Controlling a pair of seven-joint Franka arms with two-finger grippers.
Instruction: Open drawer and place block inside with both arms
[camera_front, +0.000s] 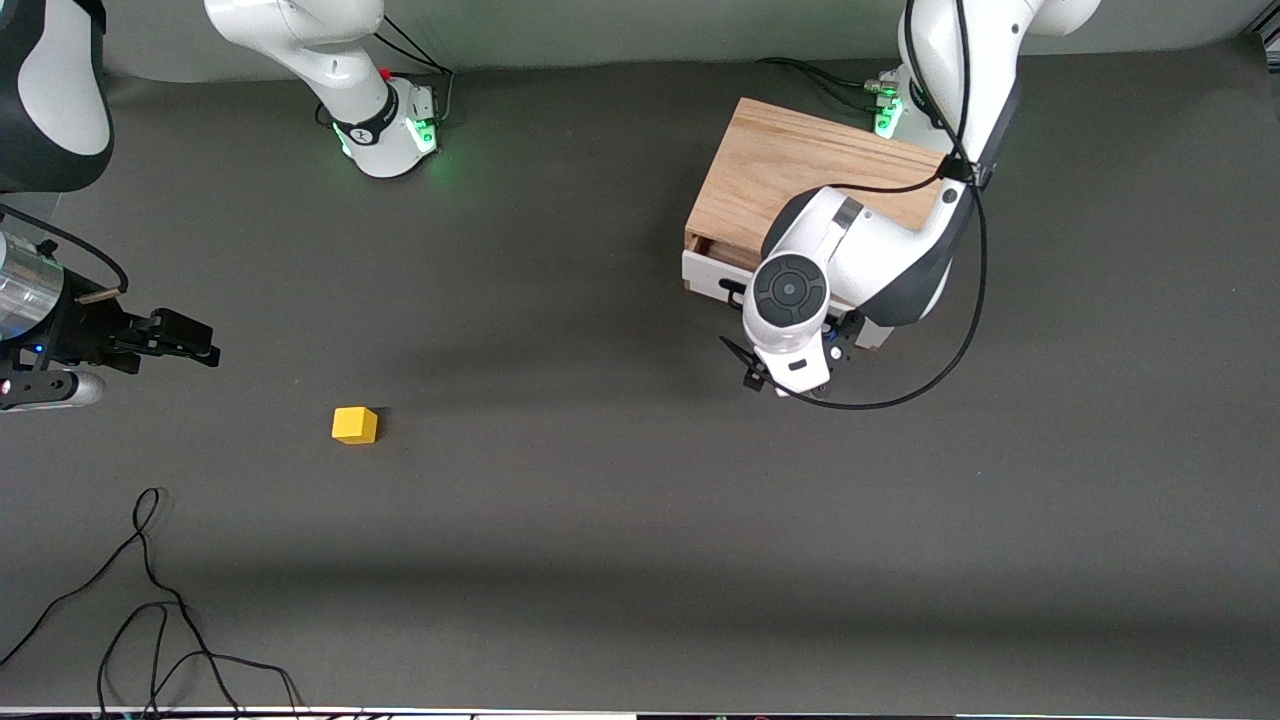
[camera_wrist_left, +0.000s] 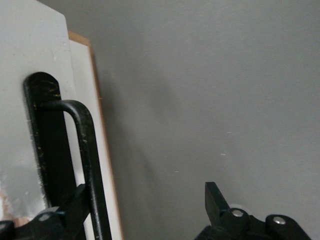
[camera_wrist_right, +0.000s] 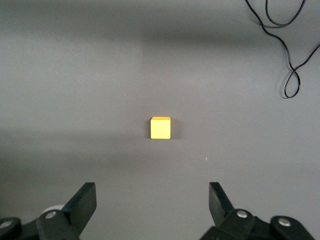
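Note:
The yellow block (camera_front: 355, 425) lies on the dark table toward the right arm's end; it also shows in the right wrist view (camera_wrist_right: 160, 128). My right gripper (camera_front: 200, 345) hangs open and empty (camera_wrist_right: 150, 200) over the table beside the block, apart from it. The drawer (camera_front: 705, 275) of the oak box (camera_front: 800, 170) stands out a little, with a dark gap above its white front. My left gripper (camera_wrist_left: 145, 202) is open in front of the drawer. The black handle bar (camera_wrist_left: 85, 150) runs just inside one fingertip (camera_wrist_left: 75, 202). In the front view the left wrist hides this gripper.
Loose black cables (camera_front: 150, 600) lie on the table near the front camera at the right arm's end, also in the right wrist view (camera_wrist_right: 290, 50). A black cable (camera_front: 960, 340) loops from the left arm beside the box.

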